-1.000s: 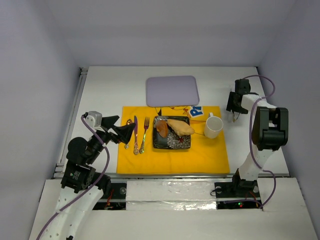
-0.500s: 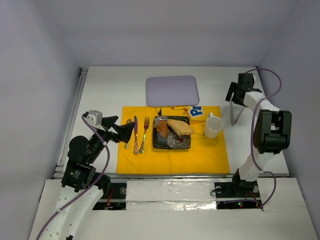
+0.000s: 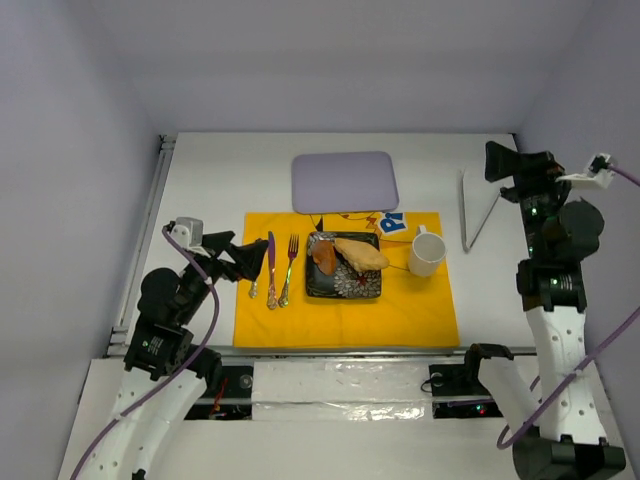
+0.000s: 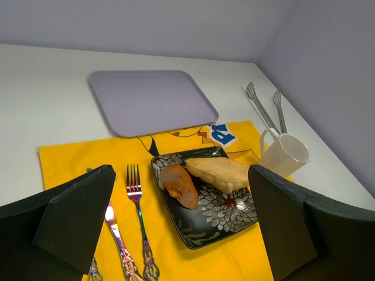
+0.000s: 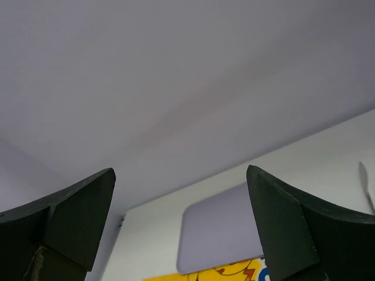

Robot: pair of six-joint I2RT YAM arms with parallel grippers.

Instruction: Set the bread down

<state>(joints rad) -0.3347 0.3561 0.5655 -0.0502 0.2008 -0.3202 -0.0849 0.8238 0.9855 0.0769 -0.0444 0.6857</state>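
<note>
A pale piece of bread (image 3: 361,253) lies on a black flowered plate (image 3: 343,283) on the yellow placemat (image 3: 400,315), next to a smaller brown piece (image 3: 325,257). The left wrist view shows the bread (image 4: 220,173), the brown piece (image 4: 180,185) and the plate (image 4: 202,228). My left gripper (image 3: 247,263) is open and empty, well above the mat's left edge beside the cutlery; in its wrist view (image 4: 179,231) the jaws stand wide apart. My right gripper (image 3: 497,162) is open and empty, raised at the far right, pointing at the back wall (image 5: 176,225).
A lilac tray (image 3: 344,181) lies behind the mat, also in the left wrist view (image 4: 149,100) and the right wrist view (image 5: 220,235). A white mug (image 3: 427,251) stands right of the plate. Metal tongs (image 3: 474,207) lie at the right. A knife (image 3: 270,268) and fork (image 3: 289,266) lie left of the plate.
My right arm has swung up and away to the right, leaving the tongs lying on the table. The left arm has barely moved.
</note>
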